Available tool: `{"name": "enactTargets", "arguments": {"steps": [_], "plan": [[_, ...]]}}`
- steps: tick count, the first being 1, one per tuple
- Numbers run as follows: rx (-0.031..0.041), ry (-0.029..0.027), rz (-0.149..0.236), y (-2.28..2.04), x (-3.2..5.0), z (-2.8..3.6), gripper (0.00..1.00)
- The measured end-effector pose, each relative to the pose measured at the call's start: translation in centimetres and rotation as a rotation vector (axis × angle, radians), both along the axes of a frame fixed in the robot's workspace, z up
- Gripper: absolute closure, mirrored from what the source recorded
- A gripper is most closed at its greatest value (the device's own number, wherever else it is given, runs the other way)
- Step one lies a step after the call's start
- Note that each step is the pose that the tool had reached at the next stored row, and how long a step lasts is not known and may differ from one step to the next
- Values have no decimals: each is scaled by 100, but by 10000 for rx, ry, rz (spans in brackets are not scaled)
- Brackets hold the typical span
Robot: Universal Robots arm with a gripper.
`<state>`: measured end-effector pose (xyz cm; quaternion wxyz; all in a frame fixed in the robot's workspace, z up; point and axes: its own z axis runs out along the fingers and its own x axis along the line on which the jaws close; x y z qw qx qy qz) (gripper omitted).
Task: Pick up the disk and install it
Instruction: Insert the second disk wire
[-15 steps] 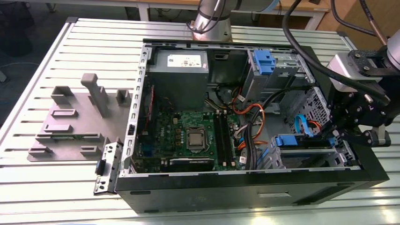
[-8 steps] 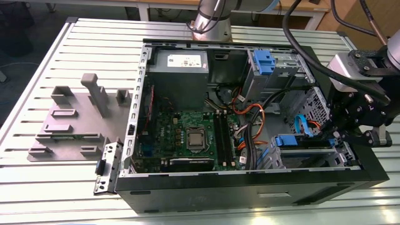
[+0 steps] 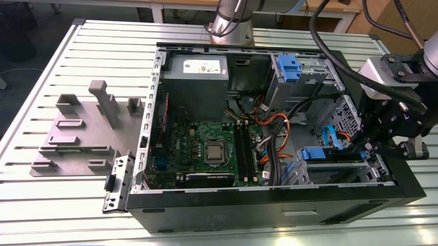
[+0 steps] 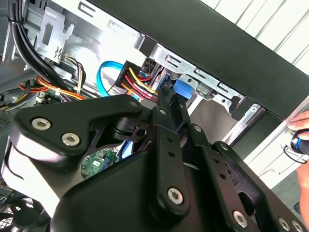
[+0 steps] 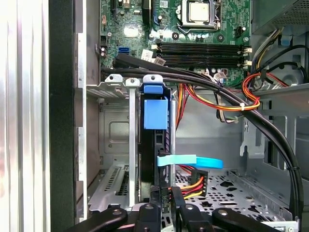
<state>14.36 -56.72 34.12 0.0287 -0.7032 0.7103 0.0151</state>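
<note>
Where the gripper hangs: the black multi-link gripper (image 3: 367,149) sits at the lower right of the exterior view, reaching over the wall of the case into the drive bay; in both wrist views (image 5: 164,194) (image 4: 174,94) its tip is right at the disk.
Grip: it cannot be told whether the gripper is spread or clamped.
Disk: the flat grey hard drive in its blue plastic carrier frame (image 5: 155,113) stands on edge inside the metal drive cage (image 5: 113,130). In the exterior view its blue tab (image 3: 319,153) shows at the lower right of the case.
Case: an open black desktop computer case (image 3: 274,205) lies on its side on a slatted aluminium table (image 3: 102,51).
Inside the case: a green motherboard (image 3: 205,148) fills the middle. A large grey box with a white sticker (image 3: 197,77) lies above it, and a second blue plastic bracket (image 3: 287,69) sits in the upper right bay, well apart from the disk.
Cables: a flat light-blue cable (image 5: 190,161) crosses just beside the disk, with red, orange and yellow wires (image 5: 251,94) and thick black cables (image 5: 203,79) nearby.
Table, left side: a grey fixture plate with upright blocks (image 3: 75,133) rests beside the case.
Person: a hand (image 4: 300,133) shows beyond the outer wall of the case in the second wrist view.
</note>
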Motion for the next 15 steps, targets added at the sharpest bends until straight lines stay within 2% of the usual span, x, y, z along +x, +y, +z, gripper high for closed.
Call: {"name": "enactTargets", "arguments": {"steps": [5,6,7,15], "plan": [[-1,0,1,1,1,0,76],[-1,0,1,1,1,0,78],[-1,0,0,1,1,0,84],[2,0,1,5,-7,0,84]]}}
